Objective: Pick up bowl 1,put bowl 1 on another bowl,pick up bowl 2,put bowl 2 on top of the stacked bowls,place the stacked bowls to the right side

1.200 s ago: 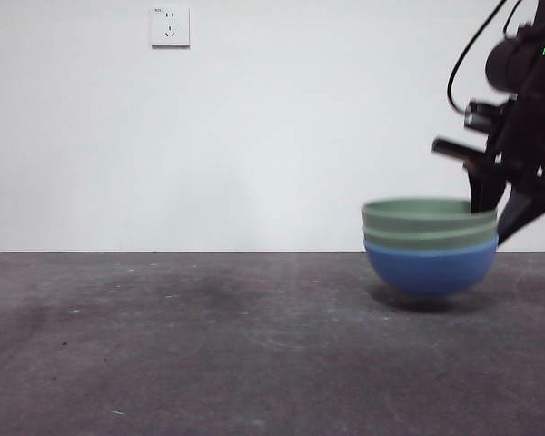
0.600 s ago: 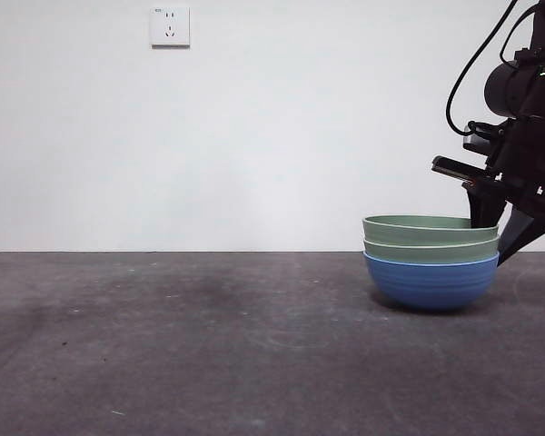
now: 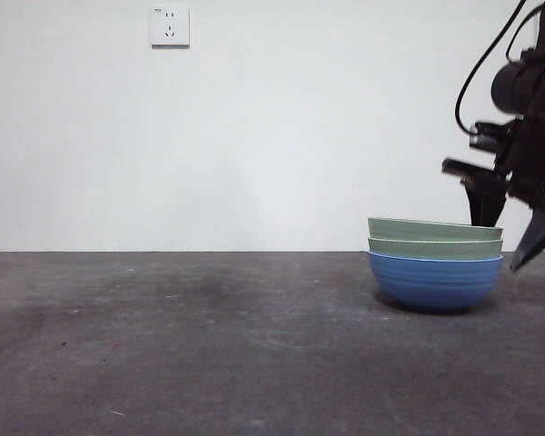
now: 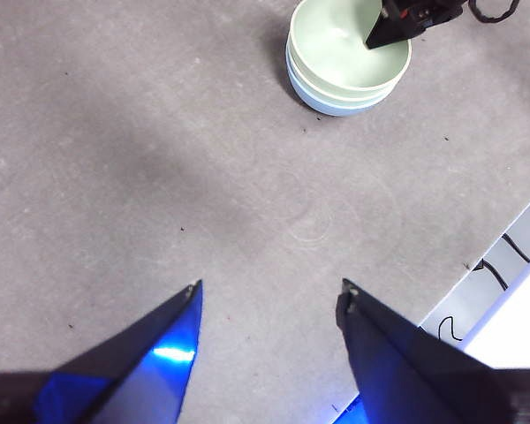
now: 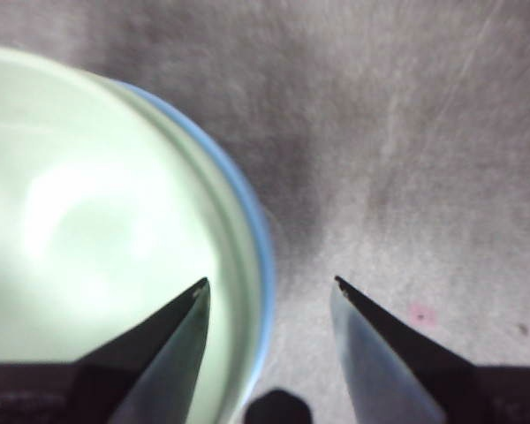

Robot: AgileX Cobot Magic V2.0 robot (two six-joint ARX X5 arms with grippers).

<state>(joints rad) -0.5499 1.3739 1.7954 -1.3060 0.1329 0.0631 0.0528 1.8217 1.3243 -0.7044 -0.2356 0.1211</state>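
The stacked bowls [image 3: 434, 263] stand on the table at the right: a blue ribbed bowl [image 3: 434, 283] as base with two pale green bowls [image 3: 434, 238] nested in it. My right gripper [image 3: 505, 240] is open and straddles the stack's right rim, one jaw inside the top green bowl [image 5: 88, 221] and the other outside over the table. The blue rim [image 5: 258, 238] shows between those jaws of the right gripper [image 5: 269, 283]. My left gripper [image 4: 270, 283] hangs open high over bare table, far from the stacked bowls [image 4: 349, 57].
A white wall with a power socket [image 3: 170, 26] backs the grey table [image 3: 209, 345]. In the left wrist view the table's edge [image 4: 503, 238] runs across the lower right corner, with cables beyond it.
The stack hung just above the table a second ago and now rests on it. The right gripper's jaws have spread apart and let go of the rim.
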